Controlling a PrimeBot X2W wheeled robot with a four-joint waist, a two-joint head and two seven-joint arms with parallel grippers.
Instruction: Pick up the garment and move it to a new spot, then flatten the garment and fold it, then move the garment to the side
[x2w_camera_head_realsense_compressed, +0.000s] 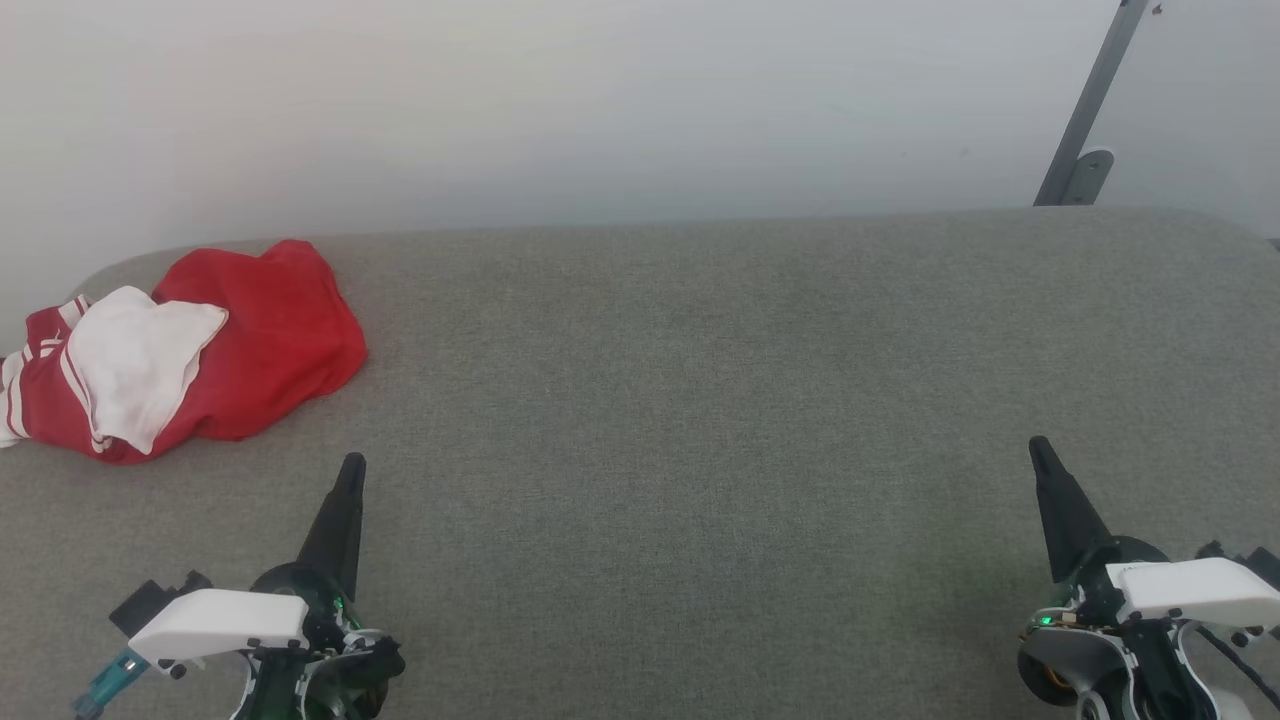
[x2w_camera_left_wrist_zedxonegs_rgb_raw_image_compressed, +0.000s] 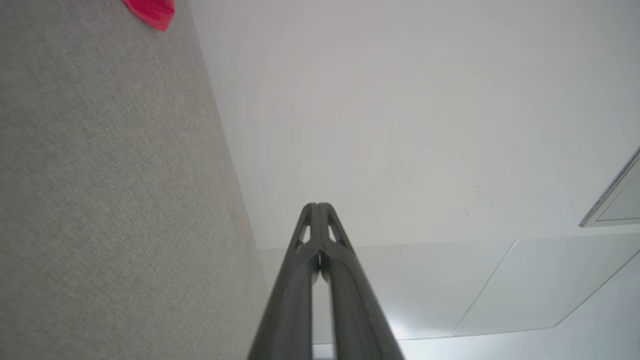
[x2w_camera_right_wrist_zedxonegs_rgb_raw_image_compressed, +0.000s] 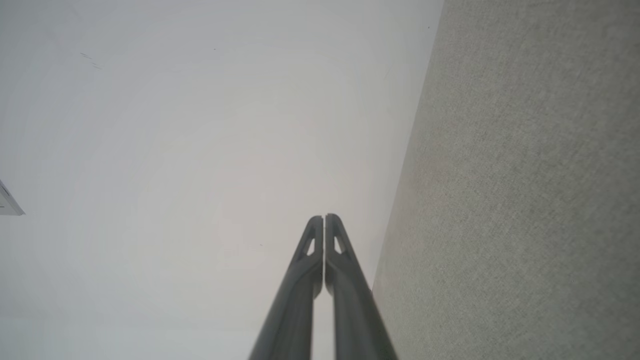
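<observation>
- The garment (x2w_camera_head_realsense_compressed: 275, 335) lies crumpled: soft, light, limp; probably best pinched at a red fold.
- Closed and empty: left claw (x2w_camera_head_realsense_compressed: 351, 466) near the garment, right claw (x2w_camera_head_realsense_compressed: 1038, 450) well apart.

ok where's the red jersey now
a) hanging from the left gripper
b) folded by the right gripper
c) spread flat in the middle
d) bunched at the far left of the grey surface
d: the red jersey lies crumpled at the far left of the grey surface
</observation>
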